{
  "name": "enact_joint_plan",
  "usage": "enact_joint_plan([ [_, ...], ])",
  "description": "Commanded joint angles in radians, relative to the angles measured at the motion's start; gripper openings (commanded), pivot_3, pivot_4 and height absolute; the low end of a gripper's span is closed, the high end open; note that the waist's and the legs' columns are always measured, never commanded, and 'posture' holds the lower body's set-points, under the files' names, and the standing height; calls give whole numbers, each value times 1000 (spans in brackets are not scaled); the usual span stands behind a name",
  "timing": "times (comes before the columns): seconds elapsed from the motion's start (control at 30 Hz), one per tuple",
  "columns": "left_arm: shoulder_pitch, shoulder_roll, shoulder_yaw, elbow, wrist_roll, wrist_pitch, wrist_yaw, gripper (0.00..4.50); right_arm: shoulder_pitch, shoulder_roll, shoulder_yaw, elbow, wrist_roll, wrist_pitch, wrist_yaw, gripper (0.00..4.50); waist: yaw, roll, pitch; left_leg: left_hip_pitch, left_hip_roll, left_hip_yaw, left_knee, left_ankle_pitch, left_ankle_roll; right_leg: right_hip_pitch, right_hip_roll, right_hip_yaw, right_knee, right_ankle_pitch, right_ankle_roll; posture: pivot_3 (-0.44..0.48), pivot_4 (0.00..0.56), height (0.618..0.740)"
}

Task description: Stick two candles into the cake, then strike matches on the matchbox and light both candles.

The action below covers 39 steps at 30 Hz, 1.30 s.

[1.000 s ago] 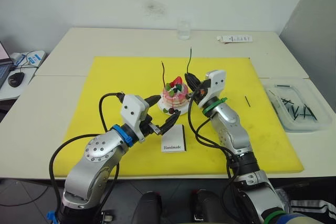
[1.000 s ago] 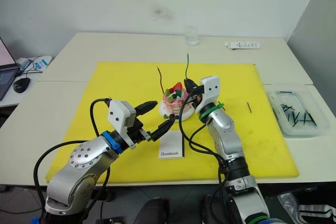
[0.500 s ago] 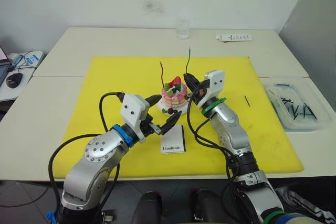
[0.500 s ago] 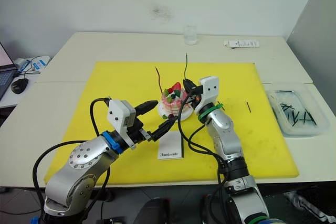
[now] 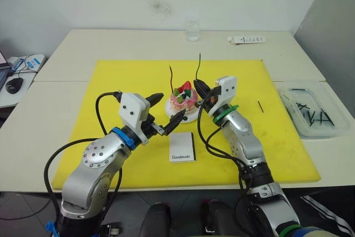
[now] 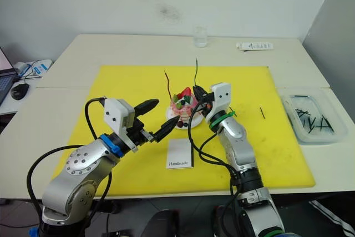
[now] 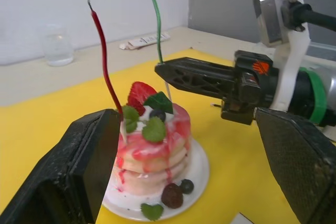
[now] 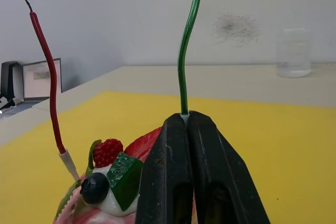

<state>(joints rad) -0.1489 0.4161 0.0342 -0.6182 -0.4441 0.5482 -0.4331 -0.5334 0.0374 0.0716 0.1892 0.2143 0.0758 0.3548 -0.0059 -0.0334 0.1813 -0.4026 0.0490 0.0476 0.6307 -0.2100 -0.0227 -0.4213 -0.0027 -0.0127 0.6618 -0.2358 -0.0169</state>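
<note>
**Inspector:** Where is the cake [image 5: 184, 102] sitting?

**Assistant:** Just above the centre of the head-camera frame, on its white plate on the yellow mat [image 5: 111, 81]. Two candles are rising from it, both with their long axes near vertical.

**Inspector:** Which way are they pointing?

**Assistant:** The red candle [image 7: 103, 56] is standing in the cake's top, tip up, bowing slightly. The green candle [image 8: 187, 51] is also pointing up; its pale lower end is sitting between the right gripper [image 8: 188, 117] fingers, which are pressing together on it just above the cake.

**Inspector:** The left gripper [image 5: 167, 112]?

**Assistant:** Its fingers are standing wide apart, gripping nothing, just lower left of the cake.

**Inspector:** Count the rest.

**Assistant:** One matchbox [image 5: 182, 147] is lying flat below the cake. One match [image 5: 260, 106] is lying on the mat right of centre, running roughly up-down the frame. Several more are lying in the clear tray [image 5: 333, 130] at the right edge; I cannot count them.
</note>
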Motion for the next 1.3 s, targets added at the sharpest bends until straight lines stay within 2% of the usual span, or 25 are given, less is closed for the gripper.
enact_joint_plan([
  [0.03, -17, 2, 4, -22, -1, -19, 0, 4483, 1, 3, 17, -46, -8, -3, 5, 17, 0, 0, 0, 0, 0, 0, 0, 0, 0, 0, 0, 0, 0, 0, 0, 0, 150, 740],
  [1.3, -13, -4, -30, -26, 8, -27, 4, 4483, -6, 6, 12, -31, -15, -29, 5, 17, -2, 0, 0, 0, 0, 2, -1, 0, 0, 0, 0, 1, -1, 0, 0, 0, 150, 740],
])
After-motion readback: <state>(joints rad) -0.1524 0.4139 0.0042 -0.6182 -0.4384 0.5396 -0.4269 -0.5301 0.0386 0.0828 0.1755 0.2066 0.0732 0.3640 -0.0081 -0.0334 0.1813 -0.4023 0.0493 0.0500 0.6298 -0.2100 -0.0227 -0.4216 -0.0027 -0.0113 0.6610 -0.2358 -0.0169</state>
